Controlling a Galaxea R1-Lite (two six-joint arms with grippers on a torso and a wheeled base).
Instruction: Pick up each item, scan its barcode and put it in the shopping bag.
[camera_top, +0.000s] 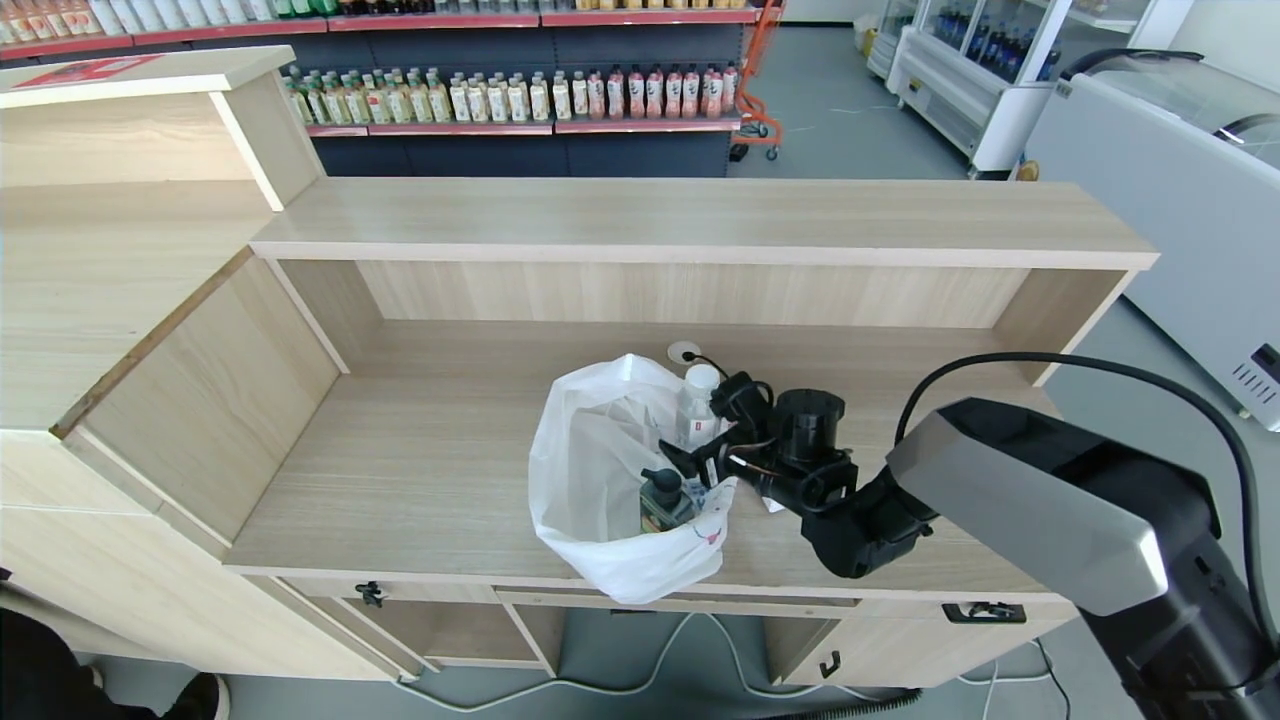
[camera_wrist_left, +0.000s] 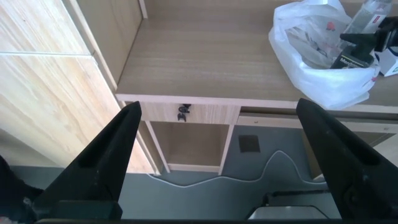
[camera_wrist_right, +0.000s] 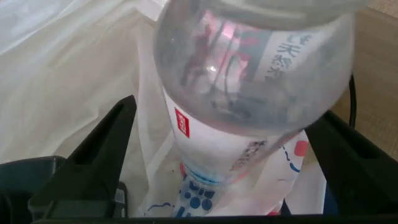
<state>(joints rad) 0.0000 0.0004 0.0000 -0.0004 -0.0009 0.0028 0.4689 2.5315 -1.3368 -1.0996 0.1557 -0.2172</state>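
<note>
A white plastic shopping bag (camera_top: 600, 480) stands open near the counter's front edge; it is also in the left wrist view (camera_wrist_left: 323, 74). Inside it sits a dark pump bottle (camera_top: 662, 500). A clear bottle (camera_top: 697, 405) with a white cap and a red-and-white label stands upright at the bag's right rim. My right gripper (camera_top: 690, 465) is at that rim, open, with the clear bottle (camera_wrist_right: 249, 81) between its spread fingers (camera_wrist_right: 93, 168). My left gripper (camera_wrist_left: 217, 162) hangs open and holds nothing, off the counter's front left corner.
A black cable from a round grommet (camera_top: 684, 351) sits behind the bag. The wooden counter (camera_top: 420, 470) has a raised back ledge (camera_top: 700, 215) and side walls. Drawer handles (camera_wrist_left: 183, 112) line the front.
</note>
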